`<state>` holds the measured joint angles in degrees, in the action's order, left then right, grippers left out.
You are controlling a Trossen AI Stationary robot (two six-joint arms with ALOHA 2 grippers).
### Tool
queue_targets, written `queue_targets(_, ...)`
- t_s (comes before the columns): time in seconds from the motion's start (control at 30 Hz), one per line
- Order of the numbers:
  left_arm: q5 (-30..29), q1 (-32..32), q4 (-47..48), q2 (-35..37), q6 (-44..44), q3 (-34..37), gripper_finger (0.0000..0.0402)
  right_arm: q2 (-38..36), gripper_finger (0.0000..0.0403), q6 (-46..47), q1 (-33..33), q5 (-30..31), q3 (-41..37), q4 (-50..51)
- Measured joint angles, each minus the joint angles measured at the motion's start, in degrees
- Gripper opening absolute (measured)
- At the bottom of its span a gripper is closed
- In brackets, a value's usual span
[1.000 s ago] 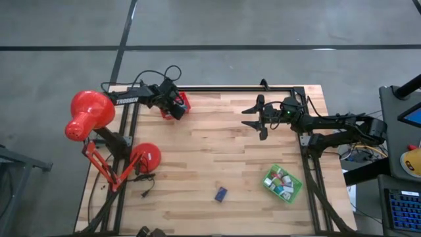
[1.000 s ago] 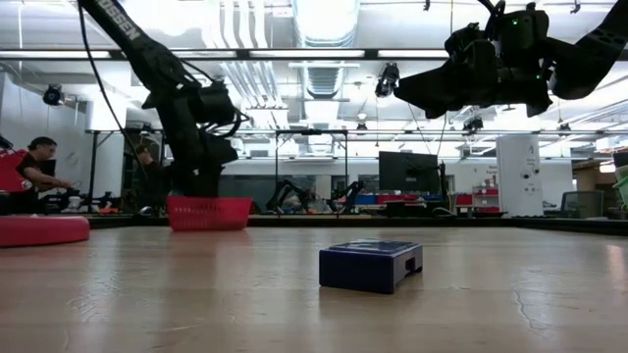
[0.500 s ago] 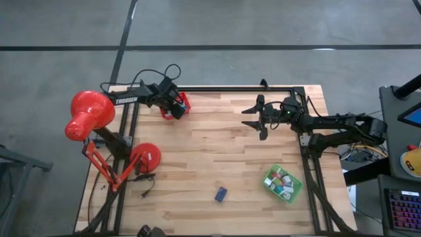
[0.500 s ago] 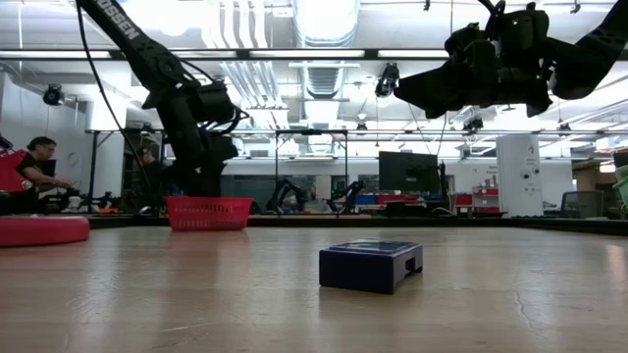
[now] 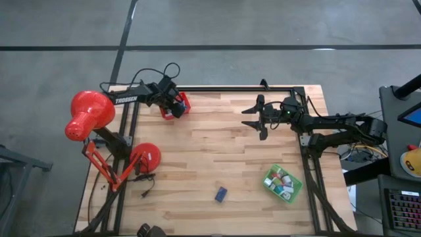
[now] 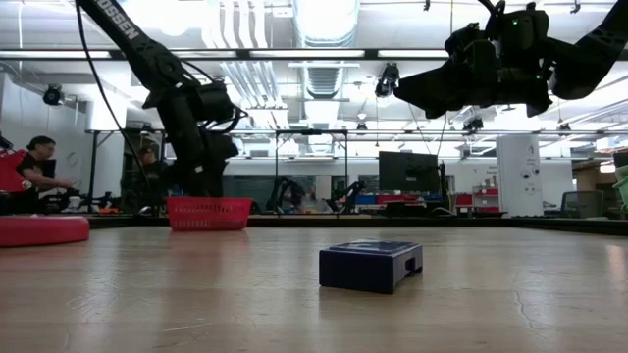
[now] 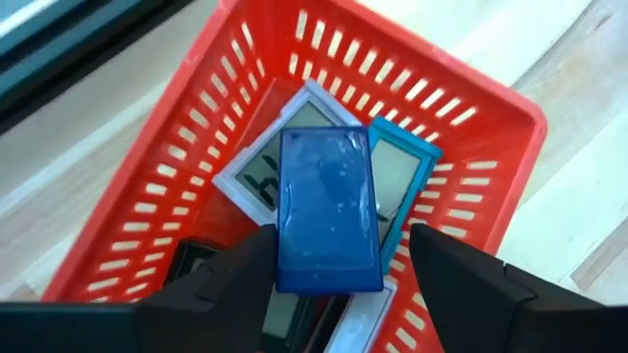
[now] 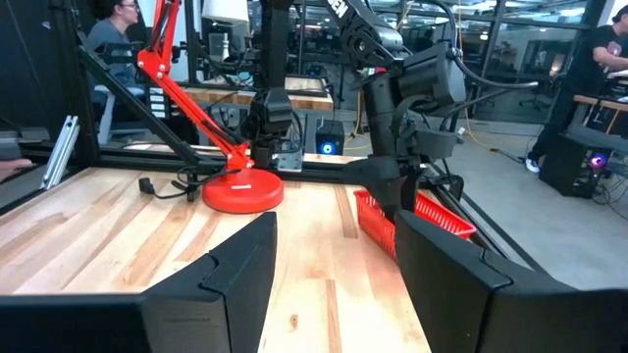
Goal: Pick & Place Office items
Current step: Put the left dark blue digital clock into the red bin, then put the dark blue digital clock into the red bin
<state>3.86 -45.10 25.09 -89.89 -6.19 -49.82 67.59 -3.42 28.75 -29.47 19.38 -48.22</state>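
the left gripper (image 7: pixel 324 284) hangs over the red tray (image 5: pixel 183 104) at about eleven o'clock on the table (image 5: pixel 217 158). its fingers (image 7: pixel 235 270) stand apart either side of a blue block (image 7: pixel 327 211), which sits between them. whether they press it or have just let it go i cannot tell from here. i'd guess the gripper is held that low so the block lands inside the tray walls. under the block lie white and teal pieces, small display faces showing.

the right gripper (image 5: pixel 255 116) waits at about one o'clock, well above the wood, fingers spread wide and holding nothing, probably parked clear of the other arm.

out from there, a navy block (image 6: pixel 371 265) lies alone on the bare wood at about six o'clock, well apart from both grippers. a green tray (image 5: pixel 283 184) at about four o'clock holds more small items. the red lamp (image 5: pixel 89 117) stands at the nine o'clock edge. people sit in the room beyond.
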Motion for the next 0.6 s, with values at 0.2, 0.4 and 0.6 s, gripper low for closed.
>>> queue_targets(0.2,0.1,0.0,0.6,0.6,6.3,-3.4,0.024,0.0,0.0203,0.0,0.0,0.0,0.0,0.0)
queue_targets(0.4,5.5,0.7,-1.6,2.5,15.5,-6.3,0.0239,0.0,0.0203,0.0,0.0,0.0,0.0,0.0)
queue_targets(0.6,23.5,3.9,-10.1,3.3,25.0,-5.6,0.0238,0.0,0.0203,0.0,0.0,0.0,0.0,0.0)
